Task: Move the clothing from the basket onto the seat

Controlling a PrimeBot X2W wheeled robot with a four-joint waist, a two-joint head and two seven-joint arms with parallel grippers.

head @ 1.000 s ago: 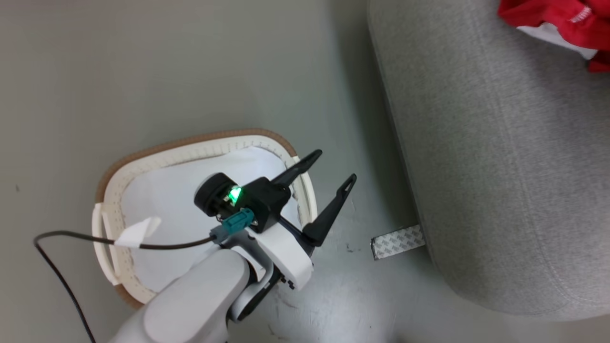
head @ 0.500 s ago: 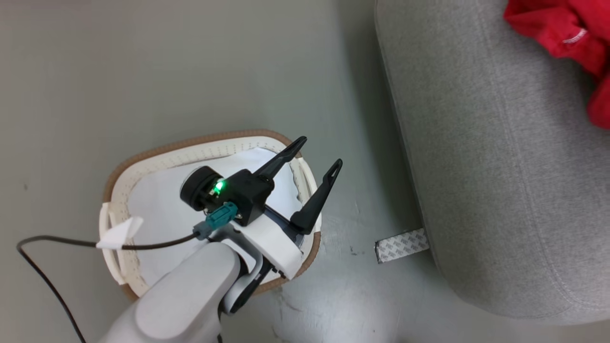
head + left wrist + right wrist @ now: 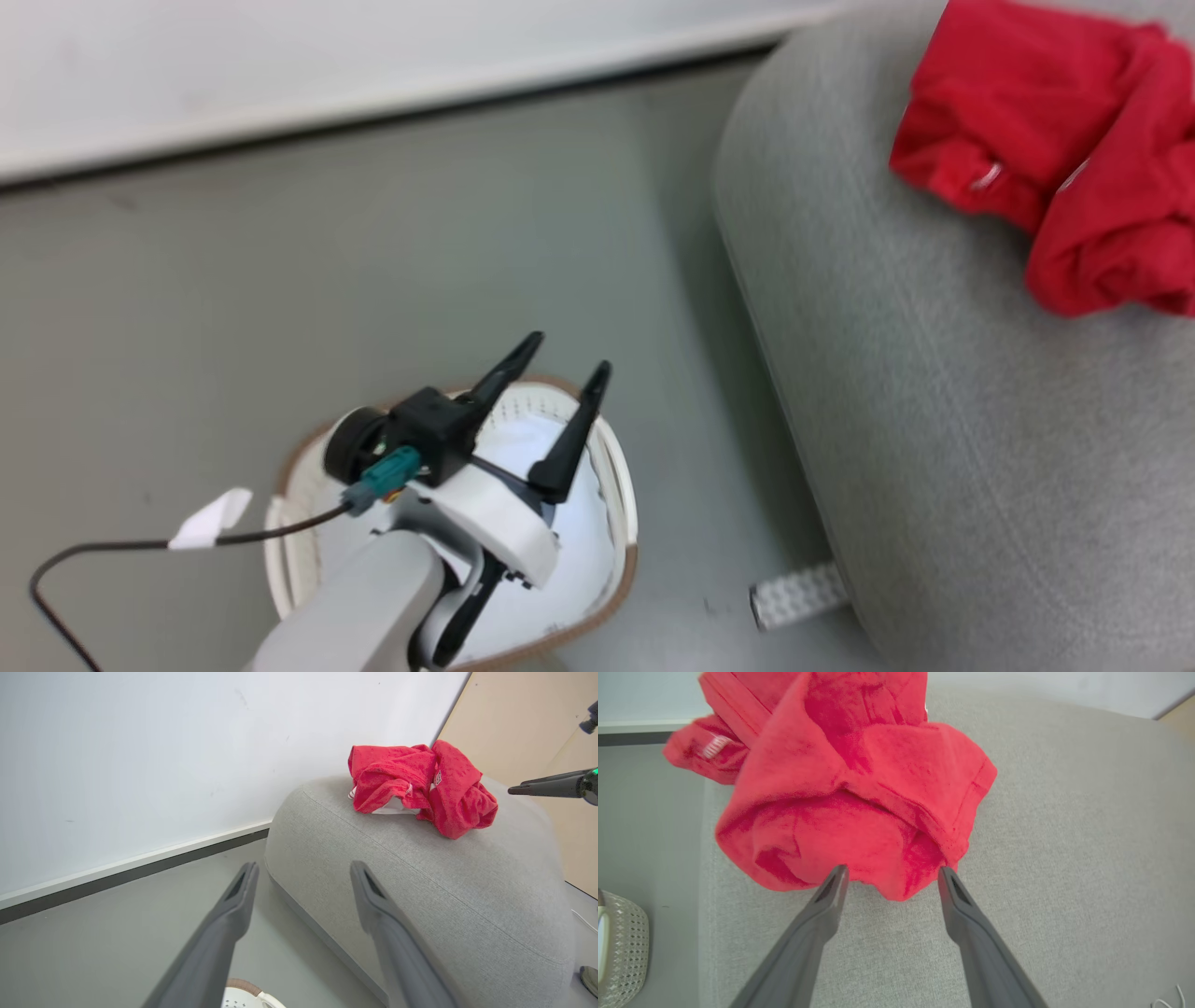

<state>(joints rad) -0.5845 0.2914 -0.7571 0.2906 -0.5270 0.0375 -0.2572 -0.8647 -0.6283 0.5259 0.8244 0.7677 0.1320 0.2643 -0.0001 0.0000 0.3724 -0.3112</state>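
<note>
Head view puts the heap of bright red soft clothing (image 3: 1046, 159) on top of the large light-grey fabric-upholstered seat (image 3: 980, 420), toward its far end. It is well apart from the oval white perforated plastic basket (image 3: 622, 485) with a brown rim, which stands on the grey floor (image 3: 373, 261) beside the seat. The garments are crumpled together, with a little white lining showing in the left wrist view, so I cannot say where one ends and the other begins.

The right gripper (image 3: 893, 870) has its two dark fingers spread, their tips at the near hem of the heap and nothing pinched between them. Whether they brush the cloth I cannot tell. The cushion carries the weight, which to my eye suits a drop-off rather than a pick-up.

The left gripper (image 3: 569, 353) hangs above the basket, also spread and empty, and is on the move, higher than before. Where its arm does not hide the pale liner (image 3: 579, 551), no red shows there, so the move looks done or close to it.
</note>
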